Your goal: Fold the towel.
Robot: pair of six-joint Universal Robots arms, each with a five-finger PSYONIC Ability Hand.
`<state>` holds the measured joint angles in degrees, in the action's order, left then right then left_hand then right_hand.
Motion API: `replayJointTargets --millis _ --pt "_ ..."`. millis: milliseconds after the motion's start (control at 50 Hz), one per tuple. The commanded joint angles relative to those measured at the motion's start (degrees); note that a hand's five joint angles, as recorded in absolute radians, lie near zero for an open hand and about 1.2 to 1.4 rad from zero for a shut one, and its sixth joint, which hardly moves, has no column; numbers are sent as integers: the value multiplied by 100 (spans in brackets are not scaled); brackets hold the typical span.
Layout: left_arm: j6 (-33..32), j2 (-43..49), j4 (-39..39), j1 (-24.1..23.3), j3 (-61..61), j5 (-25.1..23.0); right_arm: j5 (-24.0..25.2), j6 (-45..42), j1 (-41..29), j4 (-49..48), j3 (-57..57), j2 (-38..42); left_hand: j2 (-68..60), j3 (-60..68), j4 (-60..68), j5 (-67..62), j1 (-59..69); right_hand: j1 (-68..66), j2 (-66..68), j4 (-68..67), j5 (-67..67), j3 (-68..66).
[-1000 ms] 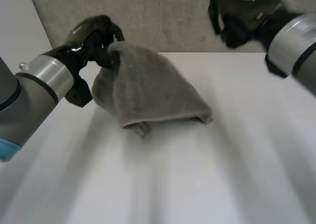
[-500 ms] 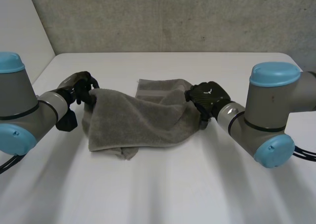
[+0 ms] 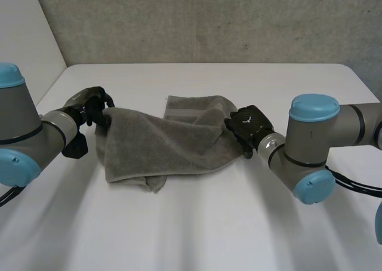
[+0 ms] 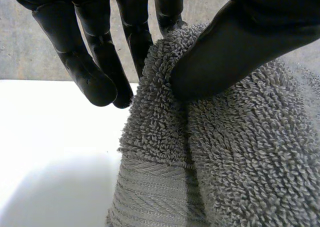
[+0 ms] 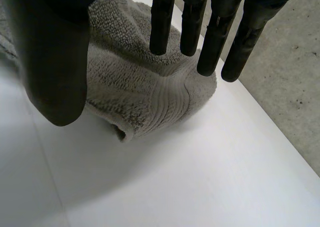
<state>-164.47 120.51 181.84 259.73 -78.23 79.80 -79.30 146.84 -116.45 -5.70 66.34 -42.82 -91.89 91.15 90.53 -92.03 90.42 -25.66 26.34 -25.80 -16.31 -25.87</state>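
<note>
A grey terry towel (image 3: pixel 173 142) lies bunched and stretched across the white table (image 3: pixel 227 223), one banded end folded up at the back. My left hand (image 3: pixel 89 104) holds the towel's left corner lifted a little off the table. In the left wrist view its thumb (image 4: pixel 240 42) presses the pile (image 4: pixel 240 152) against the fingers. My right hand (image 3: pixel 250 125) is at the towel's right end. In the right wrist view its fingers (image 5: pixel 162 22) are straight and spread from the thumb (image 5: pixel 55 62), just above the towel's rolled end (image 5: pixel 145 87), gripping nothing.
A rough grey wall (image 3: pixel 209 20) rises behind the table's far edge, and a white panel (image 3: pixel 24 38) stands at the back left. My right arm's elbow (image 3: pixel 313 157) hangs low over the table's right side. Bare tabletop stretches in front of the towel.
My right hand has come down from high at the back to the towel's right end and stands open. The towel, earlier hanging from my raised left hand, now stretches between the hands.
</note>
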Motion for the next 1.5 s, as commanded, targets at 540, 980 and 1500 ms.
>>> replayJointTargets --millis 540,980,1500 --pt "11 -133 -52 -62 36 -70 -384 1160 122 -977 -280 -787 1189 -1115 -1053 2203 -1042 -5434 5366 -5420 -5369 -5413" --pt "46 -1258 -622 -501 -175 -97 460 621 1020 1957 -525 -3391 1189 -1115 -1053 2203 -1042 -5434 5366 -5420 -5369 -5413" --pt "-1571 1729 -677 -625 2179 -18 -795 -314 158 934 -930 -826 1189 -1115 -1053 2203 -1042 -5434 5366 -5420 -5369 -5413"
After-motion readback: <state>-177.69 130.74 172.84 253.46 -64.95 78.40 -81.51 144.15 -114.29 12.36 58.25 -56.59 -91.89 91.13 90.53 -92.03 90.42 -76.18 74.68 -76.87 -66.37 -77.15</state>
